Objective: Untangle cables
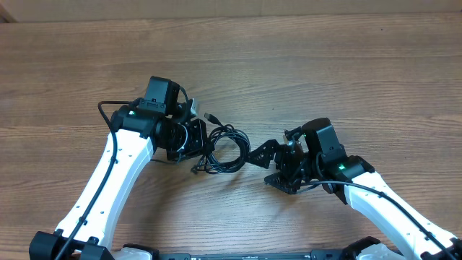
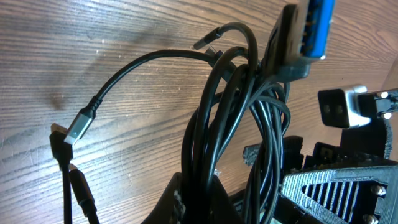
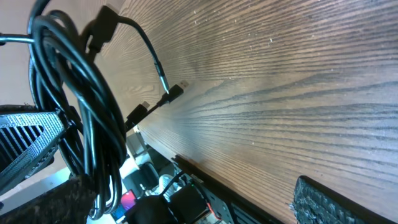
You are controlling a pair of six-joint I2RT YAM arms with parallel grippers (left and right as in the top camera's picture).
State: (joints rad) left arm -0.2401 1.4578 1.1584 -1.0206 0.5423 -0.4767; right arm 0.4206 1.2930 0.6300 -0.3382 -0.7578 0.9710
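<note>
The cables [image 1: 225, 149] form a small black coil held above the wooden table between the two arms. My left gripper [image 1: 198, 142] is shut on the coil's left side. In the left wrist view the strands [image 2: 231, 118] rise from between its jaws [image 2: 200, 202]; a silvery plug [image 2: 79, 123] hangs to the left and a blue-tipped plug [image 2: 311, 28] shows at the top. My right gripper [image 1: 260, 167] stands open just right of the coil. In the right wrist view the coil [image 3: 81, 99] lies by its left finger [image 3: 53, 202], the other finger [image 3: 339, 202] far apart, and small plug ends [image 3: 174, 92] trail beyond.
Bare wooden table [image 1: 325, 65] spreads all around. The two arms' white links [image 1: 108, 188] reach in from the front edge, with thicker black arm wires [image 1: 108, 112] along them. The two grippers sit close together, with only the coil between them.
</note>
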